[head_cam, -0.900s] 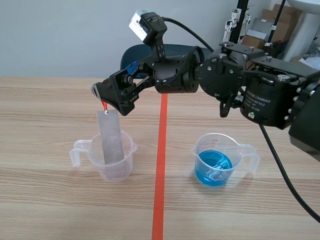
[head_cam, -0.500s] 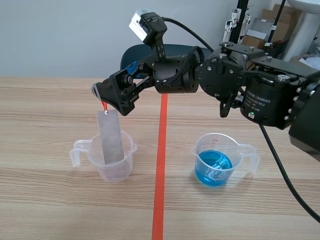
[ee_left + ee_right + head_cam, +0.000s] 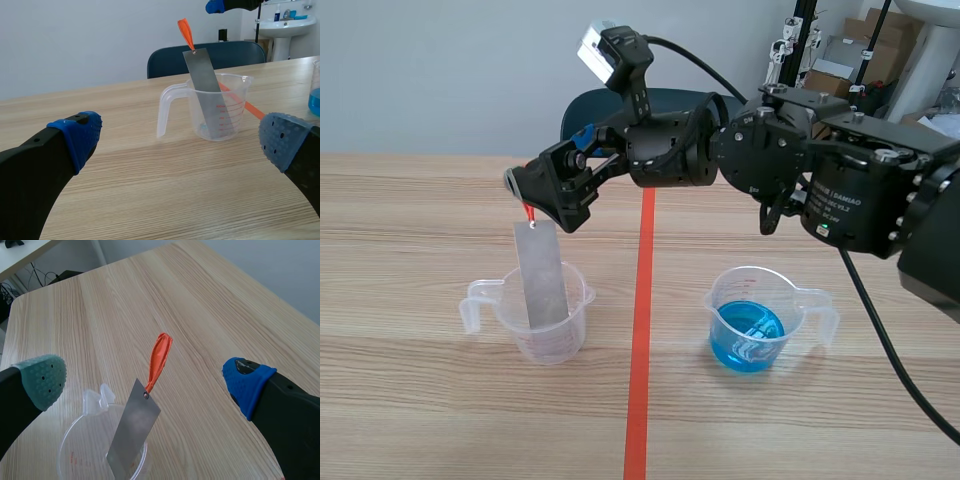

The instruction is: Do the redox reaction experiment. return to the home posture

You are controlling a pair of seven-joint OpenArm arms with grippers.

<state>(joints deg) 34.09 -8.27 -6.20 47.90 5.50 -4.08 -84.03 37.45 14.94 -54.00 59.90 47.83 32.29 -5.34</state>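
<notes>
Right gripper [image 3: 145, 379] is hovering wide open, empty, over metal strip [image 3: 542, 275] mid-left; I'm planning a straight-up pull, clearing its orange tag [image 3: 528, 211].

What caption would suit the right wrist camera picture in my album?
Right gripper open above a metal strip with an orange loop, standing tilted in a clear cup.
</notes>
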